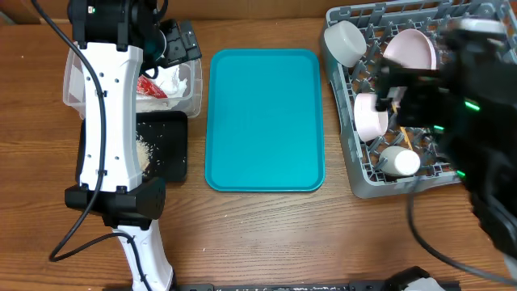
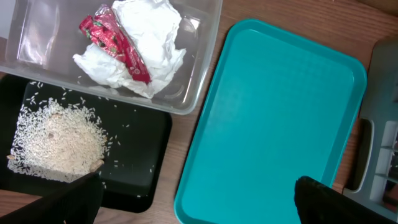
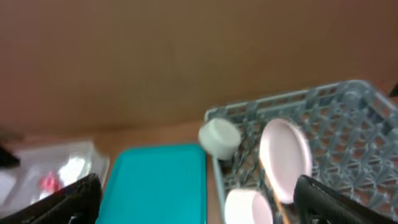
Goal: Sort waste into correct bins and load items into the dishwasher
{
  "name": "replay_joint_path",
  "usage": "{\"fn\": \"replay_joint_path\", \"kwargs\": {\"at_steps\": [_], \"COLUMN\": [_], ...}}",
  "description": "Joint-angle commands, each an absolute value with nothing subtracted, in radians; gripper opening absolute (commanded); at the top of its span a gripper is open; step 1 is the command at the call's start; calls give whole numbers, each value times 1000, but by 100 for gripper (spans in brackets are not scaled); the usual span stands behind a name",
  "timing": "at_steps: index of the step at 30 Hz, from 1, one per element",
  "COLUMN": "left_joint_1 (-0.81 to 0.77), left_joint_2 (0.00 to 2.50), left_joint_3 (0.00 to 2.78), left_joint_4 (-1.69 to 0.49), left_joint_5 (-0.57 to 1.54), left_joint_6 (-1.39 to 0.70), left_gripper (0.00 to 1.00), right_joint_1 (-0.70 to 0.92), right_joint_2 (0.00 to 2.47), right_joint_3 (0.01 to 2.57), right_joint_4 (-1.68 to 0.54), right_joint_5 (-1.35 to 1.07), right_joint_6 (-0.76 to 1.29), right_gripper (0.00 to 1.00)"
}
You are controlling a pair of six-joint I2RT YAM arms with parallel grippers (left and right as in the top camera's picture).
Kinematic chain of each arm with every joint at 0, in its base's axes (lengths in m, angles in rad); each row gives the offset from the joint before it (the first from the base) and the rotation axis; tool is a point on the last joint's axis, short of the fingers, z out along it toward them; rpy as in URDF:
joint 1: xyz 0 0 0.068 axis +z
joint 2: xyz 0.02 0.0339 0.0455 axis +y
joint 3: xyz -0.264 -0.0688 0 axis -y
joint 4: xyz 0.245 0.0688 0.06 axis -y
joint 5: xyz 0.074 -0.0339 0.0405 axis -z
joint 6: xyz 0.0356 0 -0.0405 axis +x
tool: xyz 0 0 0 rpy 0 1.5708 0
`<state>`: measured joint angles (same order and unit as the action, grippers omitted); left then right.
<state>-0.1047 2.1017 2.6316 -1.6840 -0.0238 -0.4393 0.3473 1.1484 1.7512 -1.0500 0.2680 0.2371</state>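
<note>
The clear tub (image 1: 190, 93) holds the red wrapper (image 2: 115, 42) and the white napkin (image 2: 152, 34). The black tray (image 1: 174, 149) in front of it holds a pile of rice (image 2: 56, 140). The grey rack (image 1: 363, 182) on the right holds the pinkish plate (image 1: 410, 50), a white dish (image 1: 371, 115), a cup (image 1: 346, 40), a small bowl (image 1: 400, 162) and a chopstick (image 1: 404, 137). My left gripper (image 2: 196, 208) is open and empty above the tub's near corner and the teal tray. My right gripper (image 3: 199, 202) is open and empty above the rack's left side.
The teal serving tray (image 1: 265, 121) lies between the bins and the rack. It also shows in the left wrist view (image 2: 273, 124) and the right wrist view (image 3: 155, 183). The left arm's white body hides part of the tub and black tray.
</note>
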Motion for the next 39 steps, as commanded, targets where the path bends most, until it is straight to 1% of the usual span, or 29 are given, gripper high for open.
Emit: {"fn": "replay_joint_path", "kwargs": {"at_steps": [1,4,7,11,17,23,27,32,39], "left_joint_1": [-112,-112,-112,-112,-112,-112,-112,-112,-112], "left_joint_2": [2089,2089,2089,2089,2089,2089,2089,2089,2089], "left_joint_3": [2644,2644,2644,2644,2644,2644,2644,2644,2644], "left_joint_4": [-1687,-1687,-1687,-1687,-1687,-1687,-1687,-1687,-1687], "left_joint_5": [-36,-36,-36,-36,-36,-36,-36,-36,-36], "left_joint_6": [-449,-449,-449,-449,-449,-449,-449,-449,-449], "left_gripper": [100,100,100,100,100,100,100,100,100], "right_joint_1": [210,125,95,60,47,47,48,52,52], "right_joint_2": [982,809,658,473,275,147,91,31,23], "right_joint_3": [1492,1209,974,680,345,153,73,9,8], "right_joint_4": [-859,-621,-457,-302,-149,-76,-22,2,-77], "right_joint_5": [73,1,-3,-41,-74,-92,-88,-88,-89], "right_joint_6": [134,123,124,130,130,130,130,130,130], "right_gripper": [100,100,100,100,100,100,100,100,100]}}
